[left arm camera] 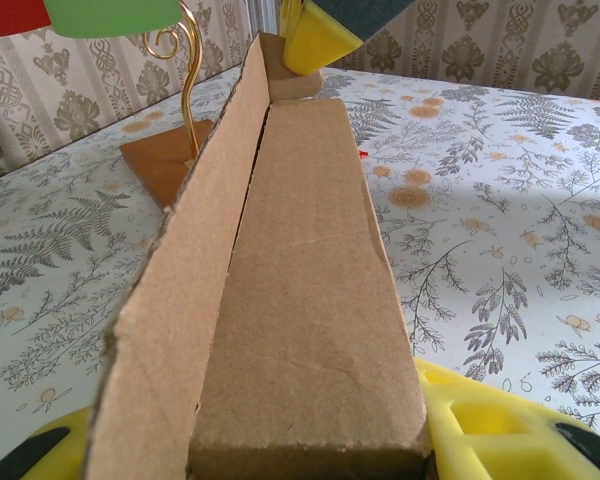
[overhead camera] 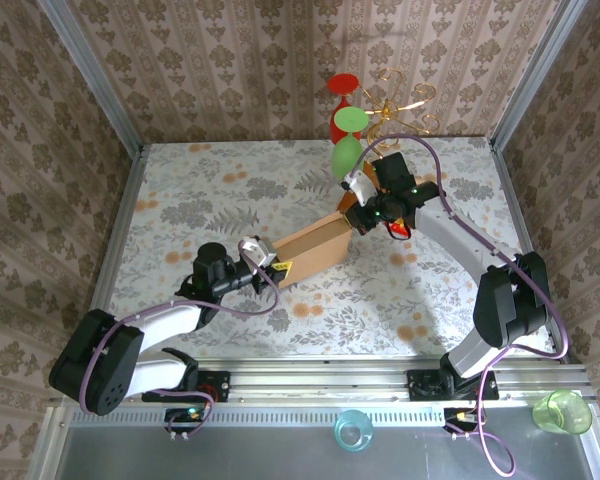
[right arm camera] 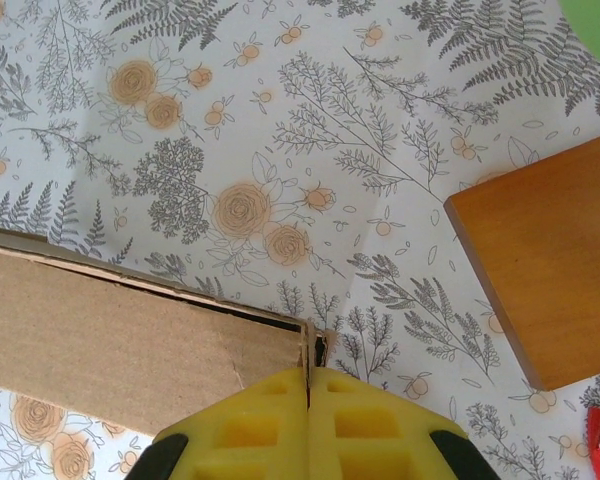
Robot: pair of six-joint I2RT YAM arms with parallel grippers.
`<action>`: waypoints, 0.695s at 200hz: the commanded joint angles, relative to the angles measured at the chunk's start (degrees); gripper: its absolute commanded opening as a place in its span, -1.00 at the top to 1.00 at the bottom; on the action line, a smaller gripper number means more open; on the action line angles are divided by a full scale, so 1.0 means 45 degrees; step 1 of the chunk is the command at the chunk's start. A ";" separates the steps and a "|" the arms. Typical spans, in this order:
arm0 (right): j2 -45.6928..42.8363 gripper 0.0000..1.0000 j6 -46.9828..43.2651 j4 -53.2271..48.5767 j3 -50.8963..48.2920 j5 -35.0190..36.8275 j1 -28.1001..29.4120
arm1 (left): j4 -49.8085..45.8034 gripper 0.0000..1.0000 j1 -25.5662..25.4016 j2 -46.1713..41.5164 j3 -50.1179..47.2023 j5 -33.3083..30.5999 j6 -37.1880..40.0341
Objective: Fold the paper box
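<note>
- Yellow pads point(right arm camera: 270, 395) of my right end effector point(right arm camera: 308, 385) pinch shut on the end flap point(right arm camera: 313, 345) of the paper box point(right arm camera: 110, 320).
- Partly open, my left end effector point(overhead camera: 276, 272) clamps the box's near end; it lies slanted across the desk point(overhead camera: 180, 190).
- Judgement: hold left firm, swing flap inward along its crease.
- Left wrist view shows the long wall point(left arm camera: 195, 260) upright; right wrist adds a wooden base point(right arm camera: 550, 270) nearby.

The paper box point(left arm camera: 300, 300) held in the left gripper point(left arm camera: 280, 465) — left wall upright, wooden base point(left arm camera: 165, 165) to its left.
</note>
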 commanded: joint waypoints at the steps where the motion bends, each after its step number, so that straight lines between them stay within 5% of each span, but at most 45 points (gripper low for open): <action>1: -0.0489 1.00 0.0719 0.0005 -0.0121 0.0098 0.0236 | -0.1710 0.24 0.0099 0.0362 -0.0206 -0.0290 0.0025; 139: -0.1695 1.00 0.3511 0.3188 -0.2936 0.0362 0.0239 | -0.1671 0.19 0.0272 0.0288 -0.0226 -0.0605 -0.0150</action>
